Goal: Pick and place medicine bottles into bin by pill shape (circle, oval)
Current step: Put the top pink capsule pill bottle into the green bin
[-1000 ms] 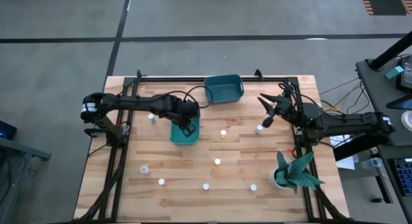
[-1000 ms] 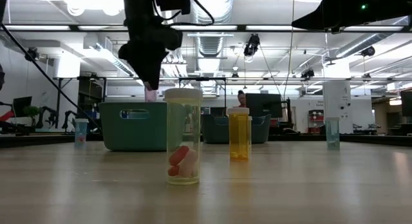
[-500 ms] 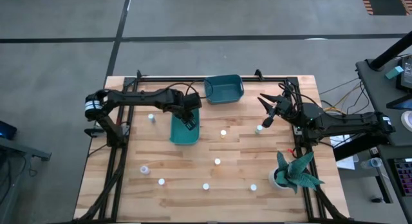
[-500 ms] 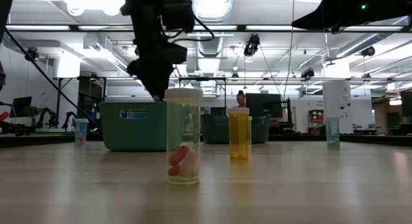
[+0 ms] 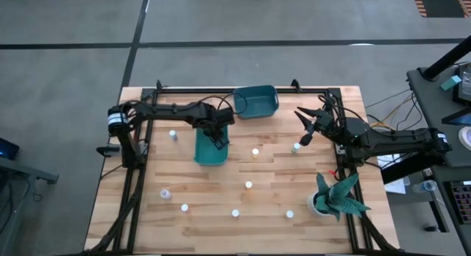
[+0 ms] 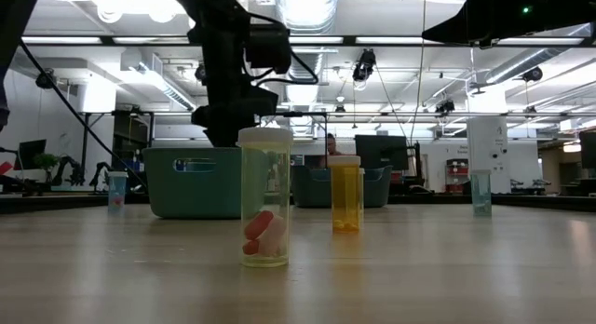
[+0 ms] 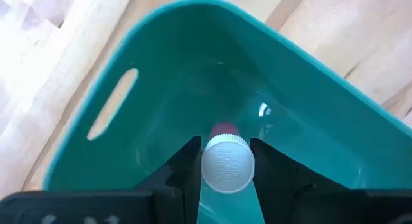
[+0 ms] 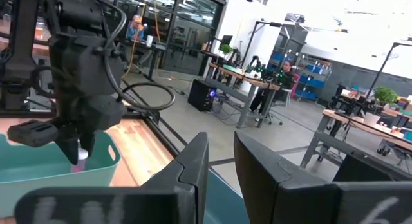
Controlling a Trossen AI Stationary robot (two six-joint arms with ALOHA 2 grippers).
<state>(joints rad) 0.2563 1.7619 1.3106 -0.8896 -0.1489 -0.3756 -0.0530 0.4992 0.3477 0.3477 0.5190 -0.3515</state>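
From above, the left gripper (image 5: pixel 219 140) hangs over the near bin (image 5: pixel 210 148), while the right gripper (image 5: pixel 307 129) waits raised near the table's right edge. Low down, loose bottles stand upright on the table. At the left wrist, the fingers (image 7: pixel 185 163) pinch a bottle (image 7: pixel 227 161), white cap toward the camera, long axis pointing down into the bin. Right wrist: jaws slightly parted, holding nothing.

A white-capped medicine bottle (image 7: pixel 227 163) with a pink-purple body sits pinched between the left jaws, cap toward the wrist, hanging over the open teal bin (image 7: pixel 309 89) directly beneath the jaws.
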